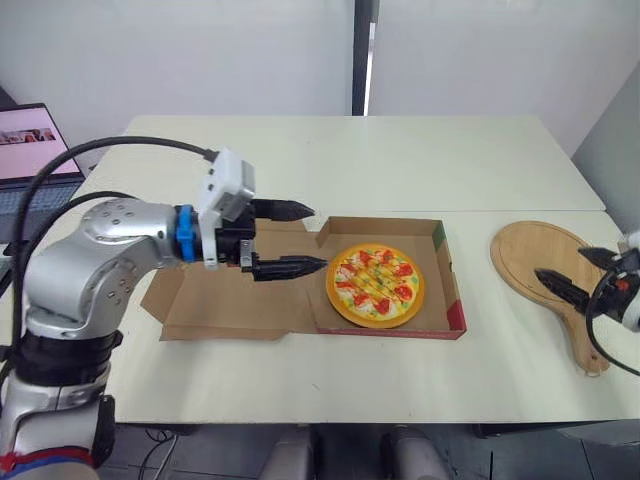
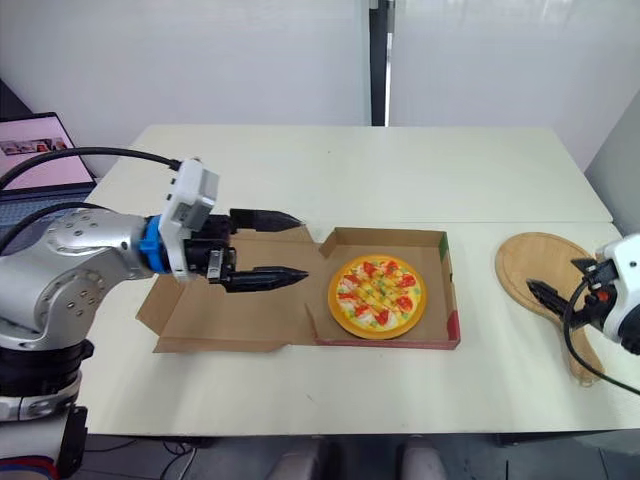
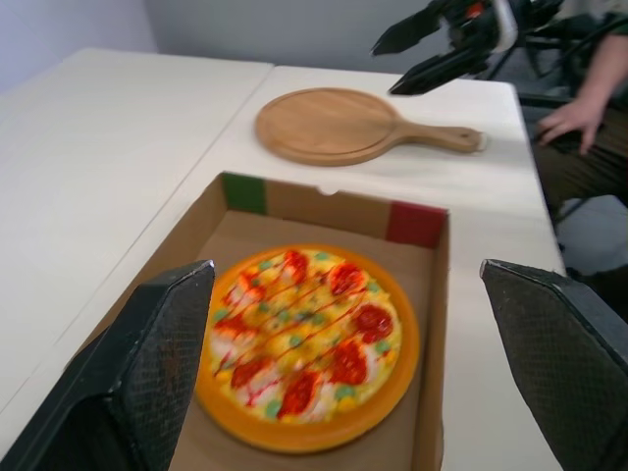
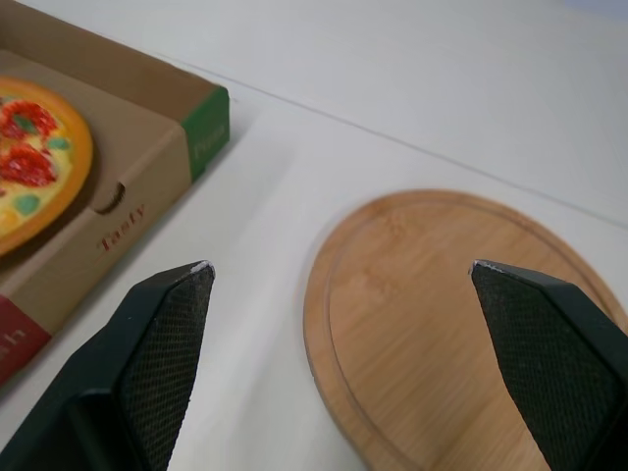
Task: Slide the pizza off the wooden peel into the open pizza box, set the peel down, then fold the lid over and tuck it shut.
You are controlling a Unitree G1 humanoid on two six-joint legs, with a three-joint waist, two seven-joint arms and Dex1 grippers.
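Pizza [image 1: 375, 285] sits flat in the tray of the pizza box [image 1: 456, 312], roughly centred. The lid [image 1: 230, 312] is not folded yet; it lies open on the table [image 1: 400, 160] on my left side of the tray. My left gripper [image 1: 318, 238] hovers above the lid, near the hinge edge. Its fingers are spread wide, point toward the pizza and hold nothing. The wooden peel [image 1: 535, 255] lies flat on the table to the right of the box, apart from it, bare. My right gripper [image 1: 560, 262] is over the peel where the handle meets the disc, fingers wide apart and gripping nothing. It doesn't touch the wood.
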